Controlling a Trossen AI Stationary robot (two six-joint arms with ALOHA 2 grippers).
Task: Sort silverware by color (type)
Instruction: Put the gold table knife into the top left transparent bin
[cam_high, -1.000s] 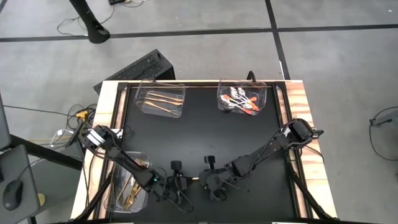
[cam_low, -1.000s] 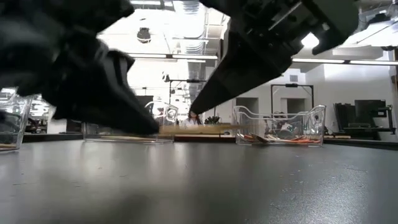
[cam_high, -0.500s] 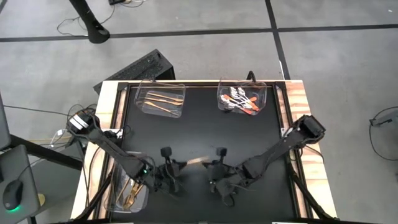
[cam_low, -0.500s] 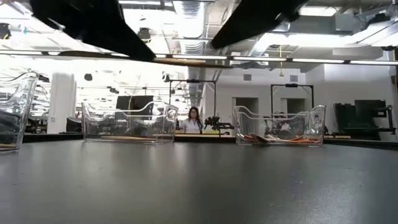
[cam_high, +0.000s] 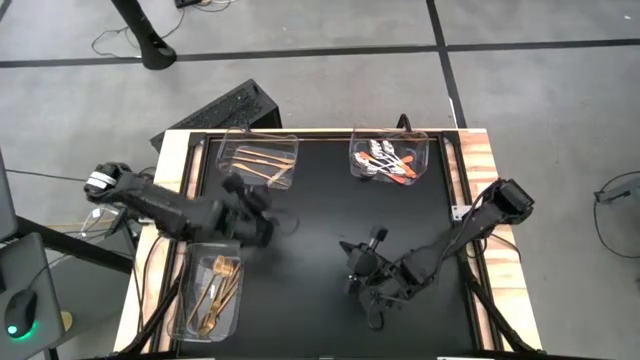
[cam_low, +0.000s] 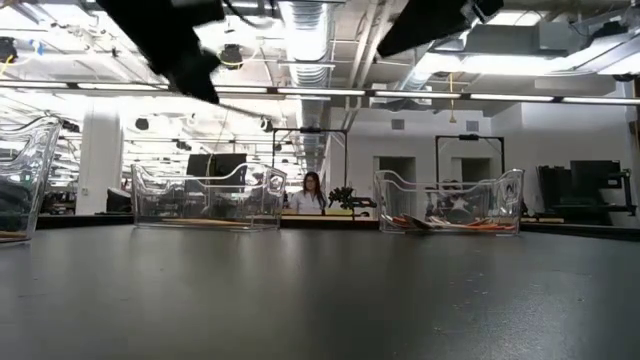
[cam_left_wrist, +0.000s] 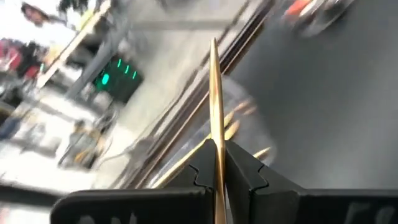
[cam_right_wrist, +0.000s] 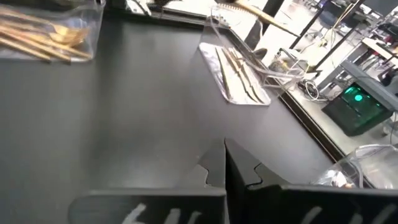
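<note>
My left gripper (cam_high: 262, 222) hangs above the table's left half, shut on a slim gold knife (cam_left_wrist: 214, 93) that sticks out ahead of its fingers. Beyond it at the far left stands a clear tray (cam_high: 258, 160) with gold knives lying on its floor. The far right tray (cam_high: 390, 160) holds spoons with orange-red handles. Gold forks lie in the near left tray (cam_high: 210, 292). My right gripper (cam_high: 365, 262) is raised over the table's near middle, shut and with nothing in it (cam_right_wrist: 225, 163). My left gripper pinches the gold knife between its two fingers (cam_left_wrist: 244, 169). The knife runs along the fingers, passing back between them, and its long free part (cam_left_wrist: 214, 74) points out ahead. It is lifted clear of the table. Which end is held does not show.
The black table top (cam_high: 330, 215) lies bare between the three trays. Wooden rails run along the table's left and right edges (cam_high: 480, 170). In the low view a person (cam_low: 311, 192) sits in the room far behind the table.
My left gripper has risen from the table's near middle and swung toward the far left, toward the knife tray, carrying the gold knife away from my right gripper. The knife has gone from just above the table top to well clear. My right gripper has risen a little and tipped up.
</note>
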